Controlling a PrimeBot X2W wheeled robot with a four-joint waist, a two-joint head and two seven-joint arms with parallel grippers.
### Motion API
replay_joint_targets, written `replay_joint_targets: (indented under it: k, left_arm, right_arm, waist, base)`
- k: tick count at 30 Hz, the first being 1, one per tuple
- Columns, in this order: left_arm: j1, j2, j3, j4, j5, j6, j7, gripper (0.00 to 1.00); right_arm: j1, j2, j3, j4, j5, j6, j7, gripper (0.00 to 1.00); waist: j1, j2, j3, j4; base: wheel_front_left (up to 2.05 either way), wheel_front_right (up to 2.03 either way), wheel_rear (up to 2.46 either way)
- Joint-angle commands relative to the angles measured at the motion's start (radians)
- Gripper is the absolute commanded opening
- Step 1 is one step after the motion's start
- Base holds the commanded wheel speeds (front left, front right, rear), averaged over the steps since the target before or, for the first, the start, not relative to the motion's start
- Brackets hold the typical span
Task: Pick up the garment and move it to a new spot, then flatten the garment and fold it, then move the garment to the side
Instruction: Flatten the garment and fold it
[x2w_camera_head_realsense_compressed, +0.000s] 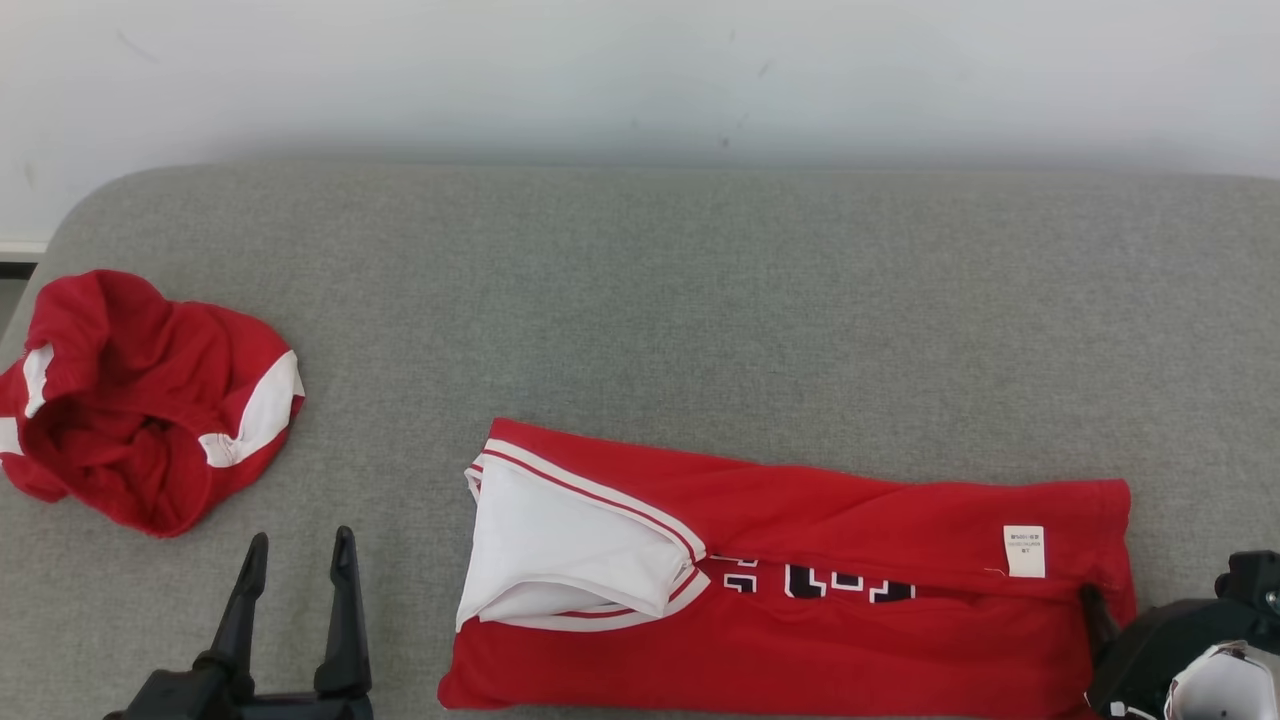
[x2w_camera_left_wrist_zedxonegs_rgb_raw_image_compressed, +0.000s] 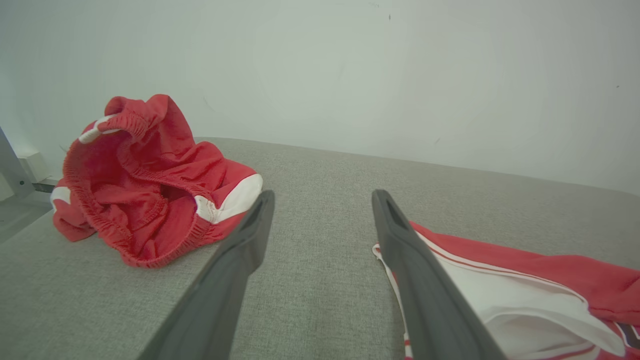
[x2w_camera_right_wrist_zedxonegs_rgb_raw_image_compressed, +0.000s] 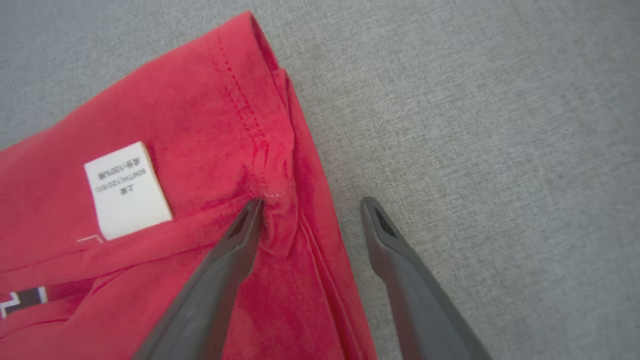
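Head view: the folded red garment (x2w_camera_head_realsense_compressed: 800, 650) lies at lower centre-right on the grey bench (x2w_camera_head_realsense_compressed: 700, 300). The left gripper (x2w_camera_head_realsense_compressed: 302, 537), at lower left, is spread wide and empty.

Left wrist view: crumpled red shorts (x2w_camera_left_wrist_zedxonegs_rgb_raw_image_compressed: 150, 200) sit at left.

Right wrist view: the right gripper (x2w_camera_right_wrist_zedxonegs_rgb_raw_image_compressed: 312, 201) is spread wide and empty, straddling the garment's hem.

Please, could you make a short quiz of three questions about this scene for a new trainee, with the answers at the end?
1. True or false: the left gripper holds the crumpled red shorts.
2. In the head view, the white label sits near which end of the folded red jersey? A) the left end B) the right end C) the middle
3. Fill in: the right gripper is placed across the jersey's edge, one finger over the cloth and one over the grey surface, with its jaws ____.
Key: 1 false; 2 B; 3 open.
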Motion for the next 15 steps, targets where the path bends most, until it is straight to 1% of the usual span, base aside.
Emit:
replay_joint_targets:
  k: [1, 6, 7, 8, 9, 11, 15]
  left_arm:
    - [-0.015, -0.007, 0.005, 0.008, 0.008, -0.007, -0.003, 1.0]
    - [-0.022, -0.019, 0.012, 0.025, 0.016, -0.02, -0.003, 1.0]
    - [-0.023, -0.02, 0.015, 0.026, 0.016, -0.022, -0.003, 1.0]
    - [-0.023, -0.022, 0.018, 0.029, 0.016, -0.024, -0.003, 1.0]
    - [-0.025, -0.023, 0.02, 0.03, 0.017, -0.026, -0.003, 1.0]
    - [-0.03, -0.025, 0.025, 0.032, 0.016, -0.026, -0.003, 1.0]
    - [-0.032, -0.029, 0.03, 0.03, 0.019, -0.03, -0.003, 1.0]
  right_arm:
    - [-0.008, 0.003, 0.006, 0.019, -0.011, -0.003, 0.027, 1.0]
    - [-0.002, 0.007, 0.033, 0.052, -0.017, -0.003, 0.102, 1.0]
    - [0.0, 0.008, 0.041, 0.053, -0.016, -0.003, 0.113, 0.69]
    - [0.001, 0.01, 0.05, 0.05, -0.016, -0.002, 0.121, 0.3]
    - [0.001, 0.01, 0.061, 0.046, -0.012, -0.002, 0.129, 0.0]
    - [0.002, 0.01, 0.079, 0.034, 0.002, -0.002, 0.138, 0.0]
    - [-0.023, 0.006, 0.067, -0.01, 0.007, -0.001, 0.116, 0.0]
  waist:
    - [-0.0001, -0.0001, 0.005, 0.002]
    - [-0.0001, -0.0001, 0.012, 0.008]
    - [-0.0001, -0.0001, 0.014, 0.009]
    - [-0.0001, -0.0001, 0.015, 0.009]
    - [-0.0001, -0.0001, 0.017, 0.008]
    - [-0.0001, -0.0001, 0.02, 0.007]
    - [-0.0001, -0.0001, 0.025, 0.003]
  base:
    - [0.0, 0.0, 0.0]
    - [0.0, 0.0, 0.0]
    - [0.0, 0.0, 0.0]
    - [0.0, 0.0, 0.0]
    - [0.0, 0.0, 0.0]
    - [0.0, 0.0, 0.0]
    - [0.0, 0.0, 0.0]
